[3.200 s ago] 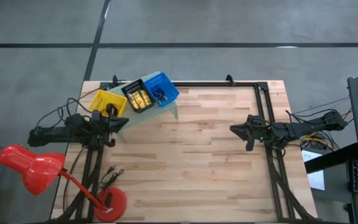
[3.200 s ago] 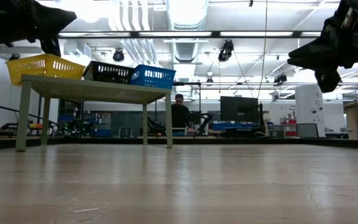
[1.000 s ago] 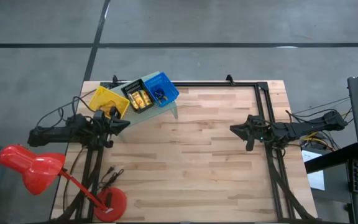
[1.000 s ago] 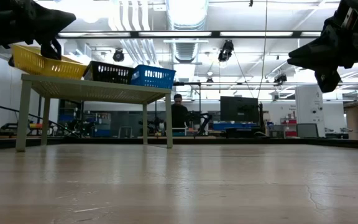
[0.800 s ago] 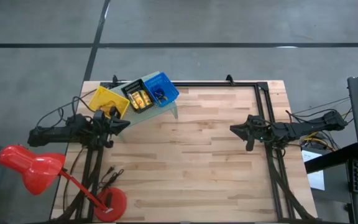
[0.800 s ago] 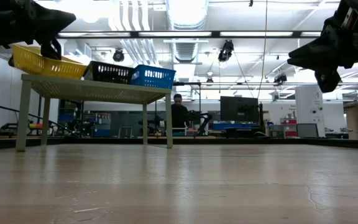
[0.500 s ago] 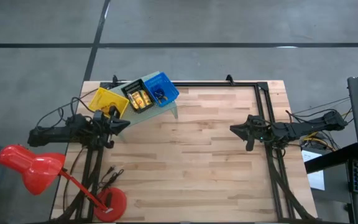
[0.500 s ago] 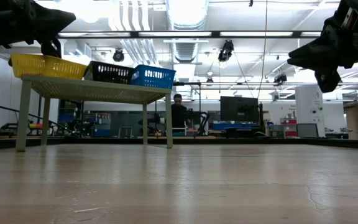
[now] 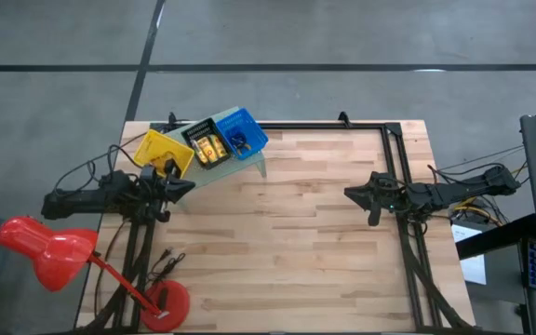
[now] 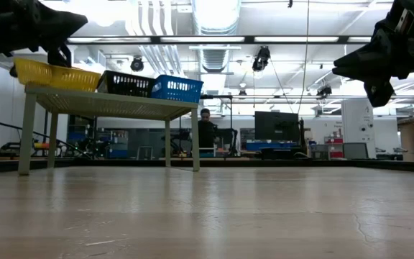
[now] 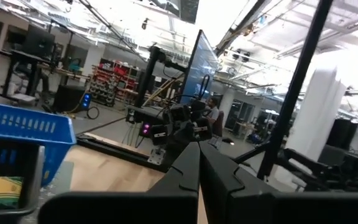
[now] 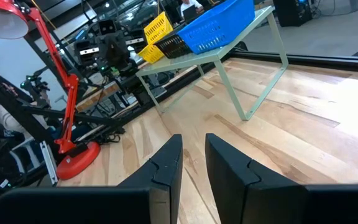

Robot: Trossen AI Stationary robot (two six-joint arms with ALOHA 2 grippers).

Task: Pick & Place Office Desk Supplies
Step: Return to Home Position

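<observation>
Reading the overhead frame from its left edge: a red dome-shaded desk lamp (image 9: 43, 244) stands lower left; my left gripper (image 9: 186, 183) hangs at middle left, just beside the small yellow rectangular plastic bin (image 9: 159, 149); its wrist view shows the fingers pressed together with nothing between them. In the low view that bin sits tipped at upper left, outer end higher; whether the claw touches it I cannot tell.

Next right, the black mesh bin (image 9: 203, 146) holds the yellow-gold finger-sized pieces (image 9: 211, 148); beside it is the blue mesh bin (image 9: 242, 131), contents too small to name; all three bins ride the pale green perforated riser (image 9: 249, 165) at upper centre. Bands and rings I cannot make out.

I judge the gold pieces light, stiff and probably smooth; I would pinch one across its narrow middle so it cannot swing or squirt out.

At middle right, over the bare wooden table (image 9: 296, 251), my right gripper (image 9: 350, 194) waits; its fingers (image 12: 166, 165) stand parted and empty.
</observation>
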